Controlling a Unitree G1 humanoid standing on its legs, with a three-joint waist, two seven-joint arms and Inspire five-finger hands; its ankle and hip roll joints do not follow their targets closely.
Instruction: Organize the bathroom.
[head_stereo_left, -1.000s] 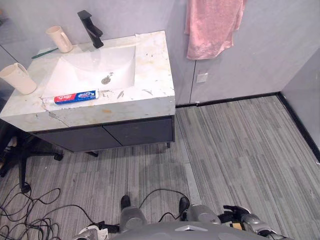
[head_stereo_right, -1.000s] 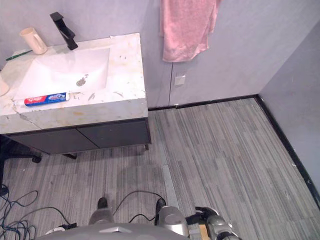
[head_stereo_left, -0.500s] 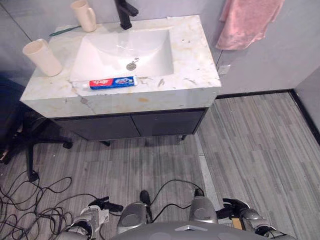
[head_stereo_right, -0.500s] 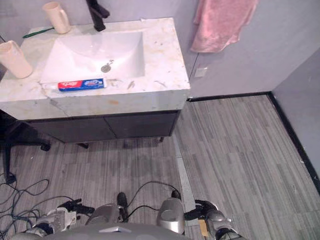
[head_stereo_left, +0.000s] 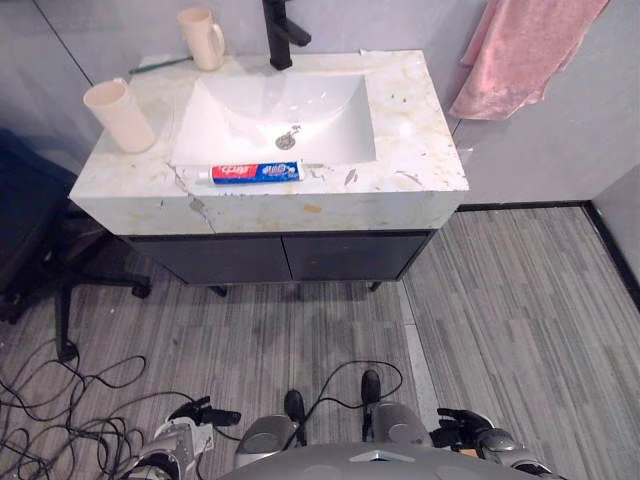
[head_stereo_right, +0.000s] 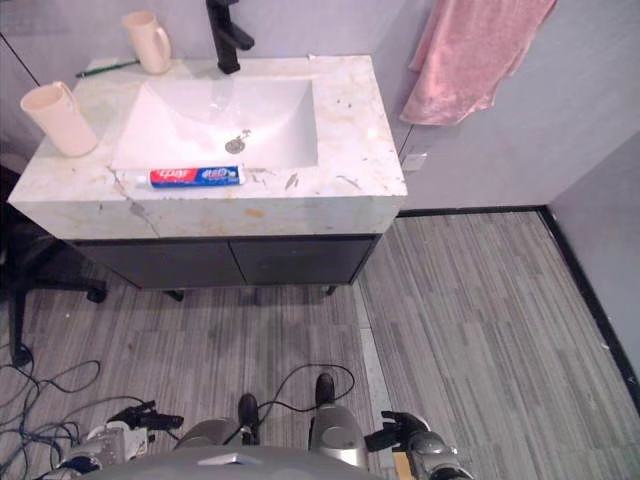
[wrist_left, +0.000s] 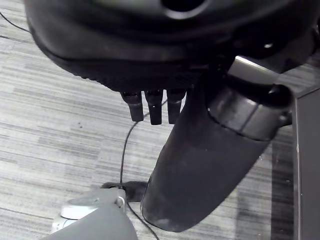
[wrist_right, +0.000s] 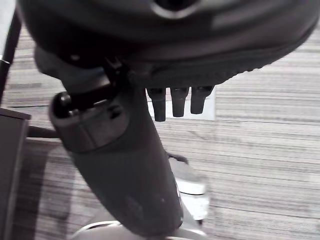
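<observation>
Toothpaste tube (head_stereo_left: 255, 173) lies flat on the table (head_stereo_left: 420, 150) at the sink's (head_stereo_left: 270, 120) front rim, probably light, soft and slippery, best pinched across its middle, while left hand (head_stereo_left: 205, 413) and right hand (head_stereo_left: 458, 423) hang low, relaxed, holding nothing.

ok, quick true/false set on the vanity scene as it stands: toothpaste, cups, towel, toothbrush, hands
1. The red and blue toothpaste tube lies on the marble countertop in front of the white basin. True.
2. Both cream cups stand inside the basin. False: one cream cup stands on the counter's left side, the cream mug at the back beside the black faucet.
3. The pink towel hangs on the wall right of the vanity. True.
4. The green toothbrush stands in the mug. False: it lies on the counter beside it.
5. The left hand holds the tube. False: both it and the right hand hang low, holding nothing.
</observation>
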